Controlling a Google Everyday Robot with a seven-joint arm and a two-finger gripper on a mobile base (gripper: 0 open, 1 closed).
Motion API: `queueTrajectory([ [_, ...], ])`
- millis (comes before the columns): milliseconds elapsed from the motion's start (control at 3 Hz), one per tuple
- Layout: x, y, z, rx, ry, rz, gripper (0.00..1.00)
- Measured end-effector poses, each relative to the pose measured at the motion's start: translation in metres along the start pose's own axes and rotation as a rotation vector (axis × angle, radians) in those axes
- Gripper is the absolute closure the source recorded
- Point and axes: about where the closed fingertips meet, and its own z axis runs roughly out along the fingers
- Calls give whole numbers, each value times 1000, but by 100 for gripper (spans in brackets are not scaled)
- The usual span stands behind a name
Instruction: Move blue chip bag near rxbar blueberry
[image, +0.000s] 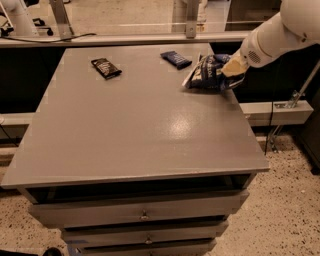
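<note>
The blue chip bag (206, 73), dark blue with white lettering, is at the far right of the grey table (135, 125), a little above or just touching the top. My gripper (231, 66) is shut on the bag's right end. The white arm comes in from the upper right. The rxbar blueberry (176, 59), a small dark-blue bar, lies flat just to the left of and behind the bag, a short gap away.
A black-wrapped bar (106, 68) with white print lies at the far left of the table. Drawers (145, 216) sit below the front edge. A counter rail (125, 39) runs behind the table. The table's right edge is close under the bag.
</note>
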Motion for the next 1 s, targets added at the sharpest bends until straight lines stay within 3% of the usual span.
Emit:
queueTrajectory([
  [667, -12, -91, 36, 204, -33, 103, 100],
  [1000, -30, -119, 53, 287, -56, 151, 100],
])
